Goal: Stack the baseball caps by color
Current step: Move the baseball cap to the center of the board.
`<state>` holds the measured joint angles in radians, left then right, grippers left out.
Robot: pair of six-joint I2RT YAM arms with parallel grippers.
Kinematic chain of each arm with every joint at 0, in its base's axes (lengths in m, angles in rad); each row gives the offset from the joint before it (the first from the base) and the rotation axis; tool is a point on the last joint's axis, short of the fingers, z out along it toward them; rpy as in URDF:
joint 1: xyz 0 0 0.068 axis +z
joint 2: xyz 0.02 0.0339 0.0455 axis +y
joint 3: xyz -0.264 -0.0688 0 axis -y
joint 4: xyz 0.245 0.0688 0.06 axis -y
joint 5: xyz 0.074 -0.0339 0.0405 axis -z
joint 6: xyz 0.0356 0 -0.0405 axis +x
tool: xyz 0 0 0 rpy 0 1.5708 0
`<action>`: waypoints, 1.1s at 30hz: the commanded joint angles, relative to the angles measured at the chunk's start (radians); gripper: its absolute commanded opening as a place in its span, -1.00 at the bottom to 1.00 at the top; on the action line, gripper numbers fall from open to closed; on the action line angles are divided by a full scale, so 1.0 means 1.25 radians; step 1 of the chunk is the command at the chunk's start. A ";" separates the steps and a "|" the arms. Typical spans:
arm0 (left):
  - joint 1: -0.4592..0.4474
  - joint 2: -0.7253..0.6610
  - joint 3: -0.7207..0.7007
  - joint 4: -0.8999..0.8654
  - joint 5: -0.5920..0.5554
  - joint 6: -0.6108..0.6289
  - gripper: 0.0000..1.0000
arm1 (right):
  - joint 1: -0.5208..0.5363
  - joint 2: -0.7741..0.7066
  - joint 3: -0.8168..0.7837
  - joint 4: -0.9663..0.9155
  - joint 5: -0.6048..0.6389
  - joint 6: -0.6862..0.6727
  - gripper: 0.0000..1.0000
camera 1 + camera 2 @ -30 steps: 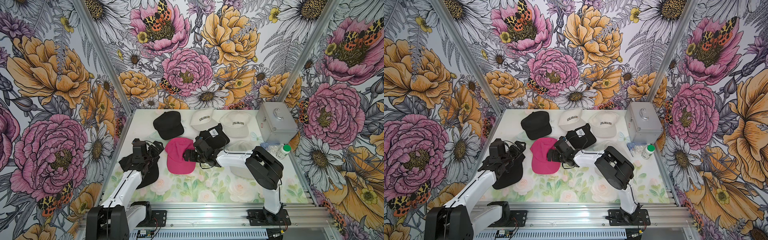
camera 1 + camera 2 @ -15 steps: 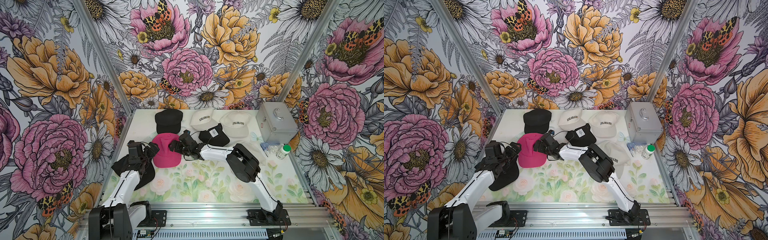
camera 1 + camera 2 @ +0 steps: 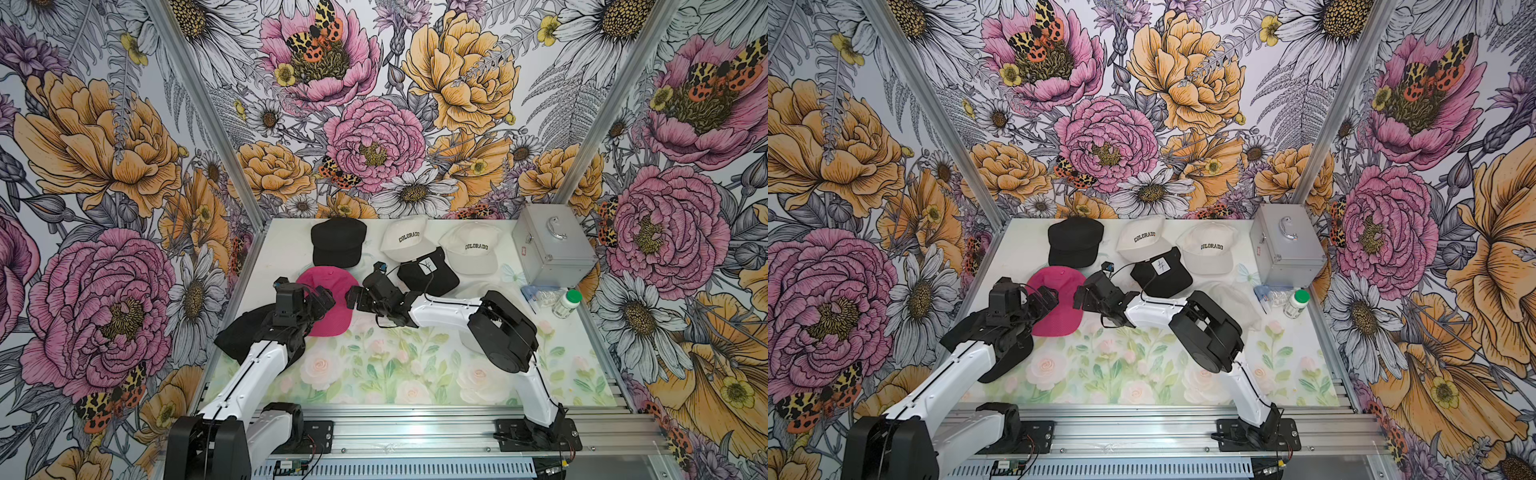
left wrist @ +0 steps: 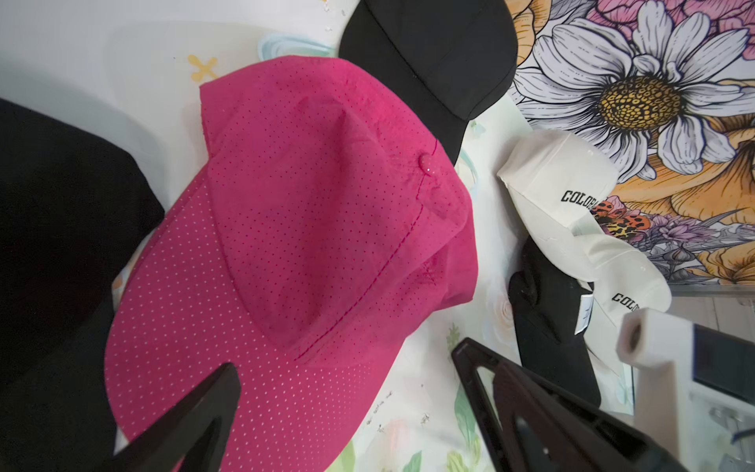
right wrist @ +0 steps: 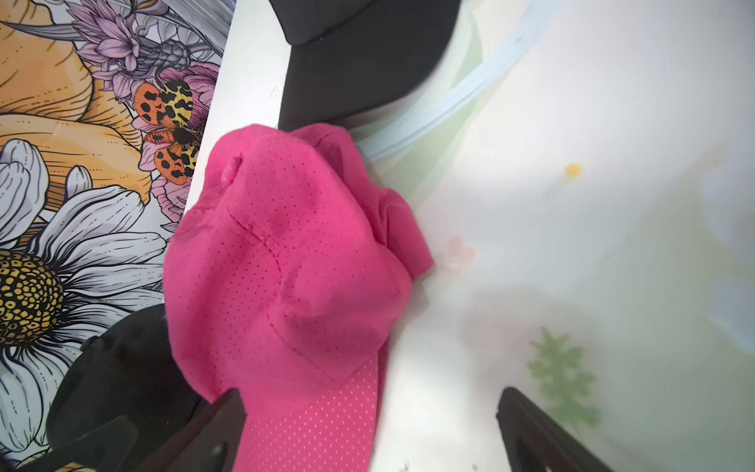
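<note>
Left of centre, the pink cap (image 3: 332, 278) is flanked by the left gripper (image 3: 326, 300) and right gripper (image 3: 354, 298), both gaping and empty; the fabric should be cleared without snagging.

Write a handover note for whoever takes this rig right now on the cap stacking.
Left gripper and right gripper: both open, empty, at the pink cap.
Black caps: one at the back, one tagged, one under the left arm; none stacked.
Cream caps: two at the back, one under the right arm.
Done: no black or cream stack yet; a second pink cap is not visible.
Left: stack each color.
</note>
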<state>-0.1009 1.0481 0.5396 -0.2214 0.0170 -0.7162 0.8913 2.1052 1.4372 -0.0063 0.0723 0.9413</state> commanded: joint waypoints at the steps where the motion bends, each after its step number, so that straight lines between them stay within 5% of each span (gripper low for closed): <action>1: -0.001 -0.019 0.000 -0.023 -0.081 -0.019 0.98 | -0.025 -0.094 -0.067 0.045 0.036 -0.139 0.99; 8: 0.055 -0.048 0.007 -0.038 -0.101 -0.031 0.97 | -0.128 -0.253 -0.258 0.140 0.014 -0.317 0.99; 20: -0.207 0.038 0.087 -0.034 -0.219 -0.096 0.98 | -0.240 -0.425 -0.361 -0.029 -0.036 -1.003 0.86; 24: -0.245 0.092 0.142 -0.021 -0.189 -0.120 0.98 | -0.250 -0.411 -0.362 -0.087 -0.055 -1.304 0.82; 33: -0.281 0.193 0.221 0.021 -0.165 -0.102 0.98 | -0.310 -0.373 -0.380 -0.113 -0.027 -1.629 0.86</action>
<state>-0.4408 1.2655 0.7834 -0.2256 -0.2020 -0.8505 0.5308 1.6070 0.9829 -0.1482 0.0269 -0.8970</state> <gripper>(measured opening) 0.990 0.927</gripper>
